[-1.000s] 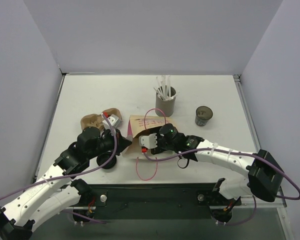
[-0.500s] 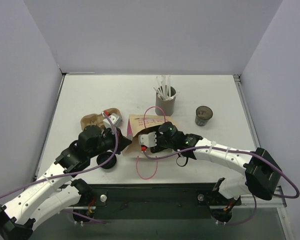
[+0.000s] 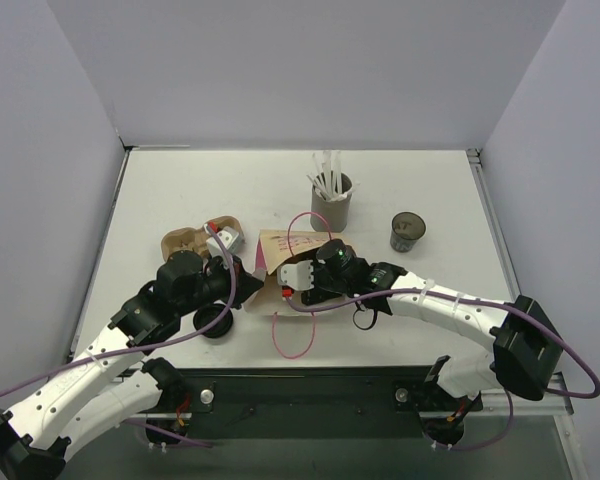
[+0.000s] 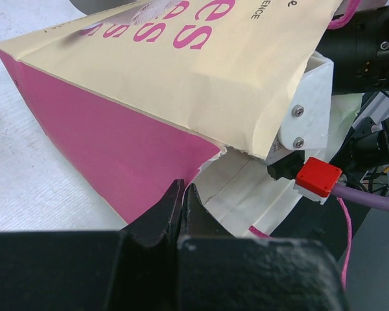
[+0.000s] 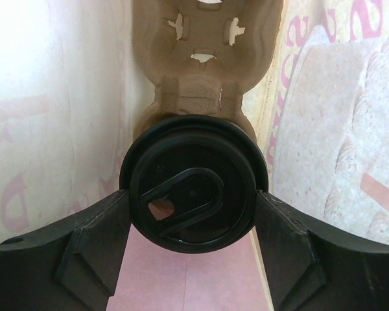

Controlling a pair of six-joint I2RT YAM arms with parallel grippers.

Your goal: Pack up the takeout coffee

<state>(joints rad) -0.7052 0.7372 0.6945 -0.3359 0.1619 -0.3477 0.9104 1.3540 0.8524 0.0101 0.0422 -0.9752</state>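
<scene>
Your coffee [image 3: 407,232] stood upright on the table [image 3: 180,190], to the right of the straw holder [image 3: 331,205]. It was well apart from both grippers, and nothing touched it. The bag [image 3: 305,245] lay on its side near the middle of the table, between your two arms. Its cream face was up and its pink side panel faced the left arm.

Your right gripper [image 5: 193,197] was inside the bag. In its wrist view the fingers [image 5: 91,246] were open on either side of a round black lid [image 5: 201,155] with a sip hole, so it was not grasping that lid. You could not tell from that view whether a cup sat beneath it. Just beyond the lid lay a brown cardboard carrier [image 5: 204,71], with the bag's walls close on both sides.

Your left gripper [image 4: 183,194] sat at the bag's torn upper edge, by the pink panel. Its fingers were clenched together with only a hairline slit between the tips. You could not tell whether any paper was caught between them.
</scene>
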